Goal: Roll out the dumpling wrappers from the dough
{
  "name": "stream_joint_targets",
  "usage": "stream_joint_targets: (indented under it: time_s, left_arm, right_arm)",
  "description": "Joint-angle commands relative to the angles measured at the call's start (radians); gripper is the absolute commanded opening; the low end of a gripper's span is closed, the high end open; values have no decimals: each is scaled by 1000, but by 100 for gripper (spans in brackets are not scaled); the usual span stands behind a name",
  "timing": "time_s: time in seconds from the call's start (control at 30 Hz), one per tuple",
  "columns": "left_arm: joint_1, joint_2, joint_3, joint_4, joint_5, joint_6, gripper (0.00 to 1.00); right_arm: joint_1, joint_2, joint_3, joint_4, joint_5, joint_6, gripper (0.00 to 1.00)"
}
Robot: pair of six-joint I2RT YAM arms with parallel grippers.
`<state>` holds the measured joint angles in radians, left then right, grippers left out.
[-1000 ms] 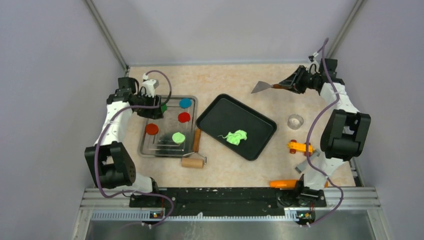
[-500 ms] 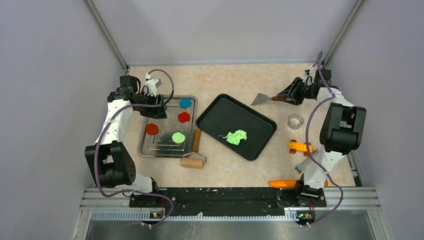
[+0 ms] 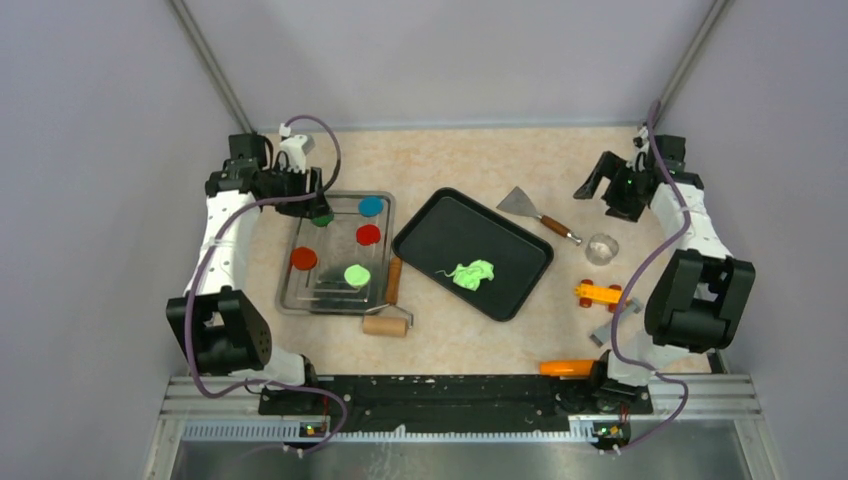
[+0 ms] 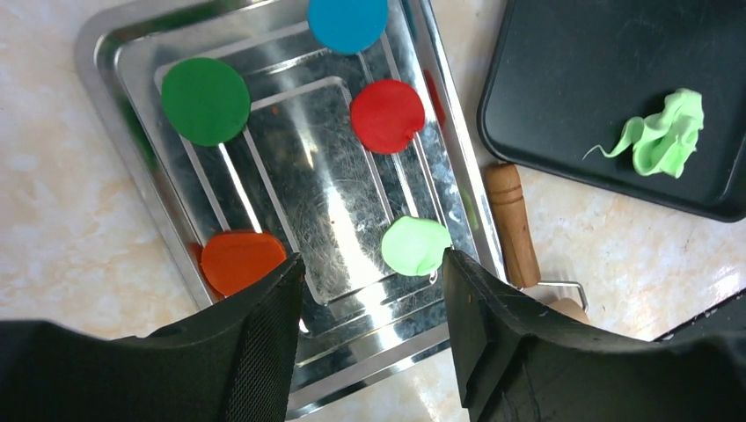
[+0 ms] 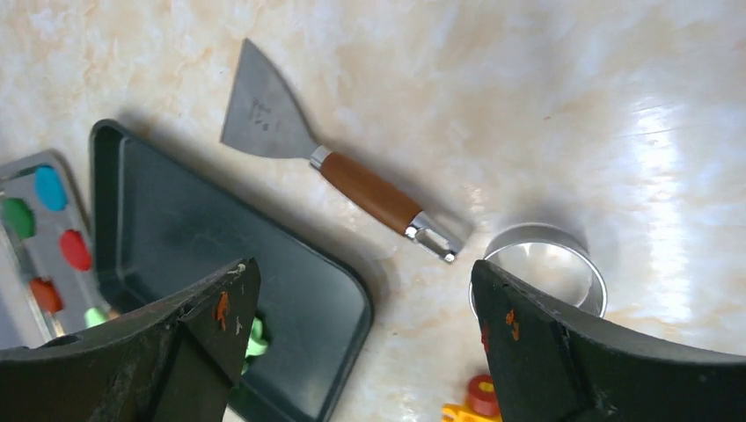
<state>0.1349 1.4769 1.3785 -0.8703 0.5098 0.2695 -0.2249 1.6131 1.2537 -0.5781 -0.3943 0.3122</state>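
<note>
A: Eyes on the dough (image 3: 472, 273): a ragged lime-green scrap in the near half of the black tray (image 3: 430, 222). It stretches roughly left to right, and a thin tail points toward the steel tray (image 3: 288, 298).

B: And one wrapper (image 3: 357, 275), a neat pale-green round, lies flat in the near right part of that steel tray. It shares the tray with two red discs (image 4: 387, 115), a blue disc (image 4: 347, 22) and a dark green disc (image 4: 206, 100), all lying apart from one another.

A: The left claw (image 4: 374, 290) hangs over the steel tray, fingers parted, nothing between them.

B: The right claw (image 5: 361, 290) is spread wide above the far right of the worktop (image 3: 470, 160), gripping nothing. Beneath it the scraper (image 5: 339, 171) lies flat, blade to the far left and wooden handle running near-right. Its metal end sits just beside the ring cutter (image 5: 541, 272).

A: Anything crowding the dough? The rolling pin (image 3: 394, 282) lies in the gap between the two trays, handle running near to far. An orange toy (image 3: 598, 294) with red wheels sits off to the right, well apart from the black tray.

B: The black tray itself sits on a diagonal, far-left to near-right. Underneath is a beige marbled worktop, with plain grey walls (image 3: 100, 150) on three sides.
</note>
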Motion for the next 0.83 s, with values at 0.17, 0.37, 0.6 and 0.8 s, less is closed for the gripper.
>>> stream_joint_targets:
  time_s: [0.17,0.37,0.6,0.8]
  left_arm:
    - [-5,75,116,69,-55,-158,63]
    - [-4,101,251,77,-148,-240,99]
    - [-4,102,494,87,-208,-268,99]
    - [-6,85,428,61,-117,-299,99]
  right_arm:
    - [-11,-109,188,-97,245,-146,94]
    - [-11,-161,279,-71,271,-102,94]
    - [-11,-120,544,-155,333,-142,96]
    - [-11,-127,530,-138,344,-112,96]
